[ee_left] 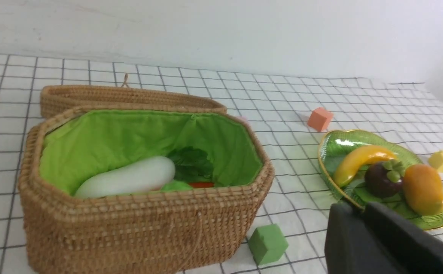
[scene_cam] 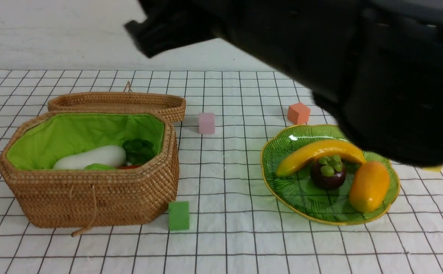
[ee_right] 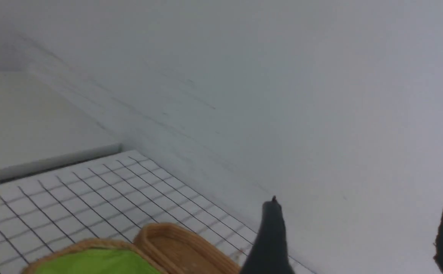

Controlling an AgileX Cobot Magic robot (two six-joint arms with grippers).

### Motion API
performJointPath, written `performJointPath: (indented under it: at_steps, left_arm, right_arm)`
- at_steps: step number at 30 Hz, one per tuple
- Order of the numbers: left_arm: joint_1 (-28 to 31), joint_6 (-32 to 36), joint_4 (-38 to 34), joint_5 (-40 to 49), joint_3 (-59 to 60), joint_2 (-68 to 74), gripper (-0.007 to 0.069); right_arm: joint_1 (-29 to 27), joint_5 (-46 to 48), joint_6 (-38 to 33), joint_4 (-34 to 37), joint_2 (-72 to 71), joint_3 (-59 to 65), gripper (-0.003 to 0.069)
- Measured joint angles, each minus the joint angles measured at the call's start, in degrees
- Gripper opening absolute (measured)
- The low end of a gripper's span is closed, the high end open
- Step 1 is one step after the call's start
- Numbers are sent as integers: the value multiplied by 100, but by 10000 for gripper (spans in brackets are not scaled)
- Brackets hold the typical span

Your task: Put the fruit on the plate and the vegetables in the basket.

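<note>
Right pincer [ee_right: 358,236]: two black fingers [ee_right: 269,236] spread wide apart with nothing between them, raised toward the white wall at the lower right of its wrist frame; its black arm [scene_cam: 358,72] fills the upper right of the front frame.
Left pincer [ee_left: 362,213]: only dark finger shapes at the lower right of its wrist frame; it is clenched nearly shut.
Plate [scene_cam: 282,152]: wide translucent green leaf-ribbed glass dish with a wavy yellow rim, at the right centre of the front frame.
Banana [scene_cam: 316,154]: long, yellow, curved; long axis runs left to right across the plate's far side.
Mangosteen [scene_cam: 328,173]: dark purple, round, green cap facing up, mid-plate, touching the banana.
Mango [scene_cam: 369,185]: orange-yellow oval, long axis slanting from upper right to lower left, near the plate's right rim.
Basket [scene_cam: 92,198]: brown woven octagonal wicker with bright green lining, left of frame, lid [scene_cam: 118,102] lying open behind it.
Eggplant [scene_cam: 92,158]: white, oblong, lying lengthwise left to right inside the basket, dark green leaves at its right end.
Gourd [scene_cam: 99,167]: light green, mostly hidden by the rim.
Carrot piece [scene_cam: 129,167]: only an orange sliver shows.
Writing: none legible.
</note>
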Motion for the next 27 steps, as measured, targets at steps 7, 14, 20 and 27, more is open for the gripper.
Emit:
performJointPath:
  at_steps: [7, 14, 20, 27]
  left_arm:
    - [0, 522, -678, -592, 48, 0, 46]
    - [0, 1143, -1254, -2205, 906, 0, 47]
    - [0, 1183, -1268, -3254, 1922, 0, 51]
    - [0, 1183, -1260, -3283, 2529, 0, 60]
  right_arm:
    - [134, -1483, 537, 140, -1691, 1868, 551]
    - [685, -1650, 1795, 200, -3256, 3386, 505]
    - [1005, -1338, 2326, 210, -4456, 4291, 423]
    - [1017, -1271, 2415, 211, -5266, 4593, 323]
